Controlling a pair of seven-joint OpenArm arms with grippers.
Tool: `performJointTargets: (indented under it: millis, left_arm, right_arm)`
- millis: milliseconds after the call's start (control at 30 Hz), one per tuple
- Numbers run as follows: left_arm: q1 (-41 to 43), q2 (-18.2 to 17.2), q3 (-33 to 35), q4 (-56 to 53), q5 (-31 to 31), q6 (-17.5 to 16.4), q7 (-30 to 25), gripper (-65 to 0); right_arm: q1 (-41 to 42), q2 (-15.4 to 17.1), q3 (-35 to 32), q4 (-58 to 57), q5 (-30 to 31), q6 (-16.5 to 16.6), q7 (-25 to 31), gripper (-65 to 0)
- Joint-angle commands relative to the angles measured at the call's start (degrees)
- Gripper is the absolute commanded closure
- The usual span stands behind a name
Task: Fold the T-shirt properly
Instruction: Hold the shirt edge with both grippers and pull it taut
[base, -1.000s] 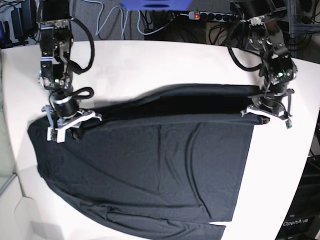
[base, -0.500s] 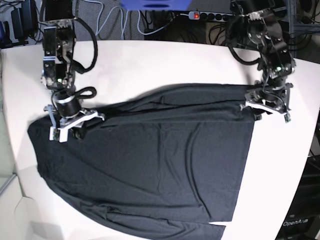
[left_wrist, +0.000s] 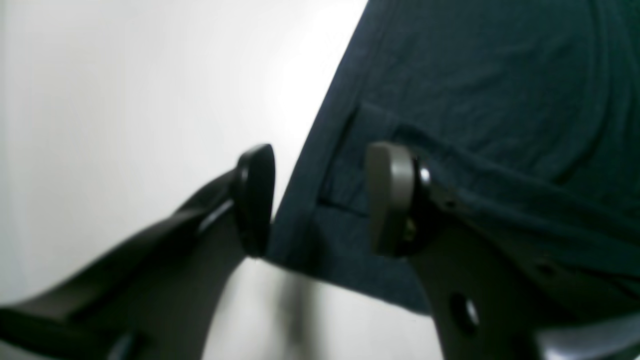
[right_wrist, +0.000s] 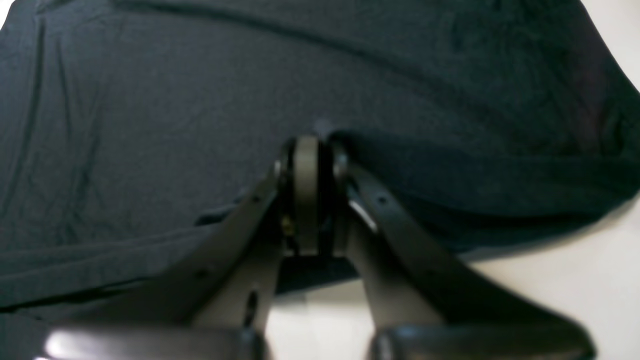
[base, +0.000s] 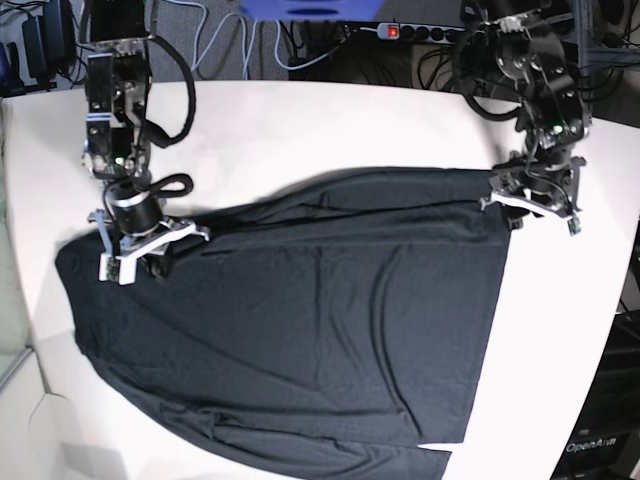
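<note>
L gripper (left_wrist: 320, 200) part open, nothing held; R gripper (right_wrist: 307, 195) prob pinching T-shirt (base: 300, 320) — lifting could drag fold.

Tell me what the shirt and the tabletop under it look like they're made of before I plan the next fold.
T-shirt: thin, soft knit, probably cotton jersey, matte black; it lies in shallow ripples, and the left wrist view shows a fine weave and a stitched hem. Table: smooth, hard white surface, likely laminate or painted board; it has a slight sheen and no visible grain.
</note>
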Motion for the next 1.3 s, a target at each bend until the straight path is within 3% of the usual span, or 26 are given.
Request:
performJointTargets:
  millis: [0, 133, 233, 467, 800, 1267]
  left_arm:
    - [-0.6, -0.5, -0.1, 1.6, -0.4, -0.2, -1.2, -28.9]
    - [1.6, -0.5, 0.3, 3.7, -0.4, -0.3, -1.1, -28.9]
    - [3.5, -0.5, 0.5, 5.7, -0.4, -0.3, -1.4, -28.9]
    - [6.2, -1.8, 0.7, 4.2, -0.5, -0.4, -1.4, -28.9]
    - [8.9, -1.7, 6.5, 2.5, 0.1, -0.4, -1.4, -28.9]
    - [9.8, -1.6, 3.5, 3.1, -0.5, -0.4, -1.7, -28.9]
  right_arm:
    - [0.9, 0.4, 0.5, 1.0, 0.0, 0.2, 1.6, -13.0]
    - [0.8, 0.5, 0.5, 1.0, 0.0, 0.2, 1.6, -24.8]
    - [0.4, 0.7, 0.6, 1.0, 0.0, 0.2, 1.7, -28.4]
    - [-0.5, 2.0, 0.8, 1.0, 0.0, 0.2, 1.9, -29.0]
    - [-1.5, 3.4, 3.6, 1.0, 0.0, 0.2, 1.7, -29.0]
    - [-2.1, 3.2, 3.3, 1.0, 0.0, 0.2, 1.7, -29.0]
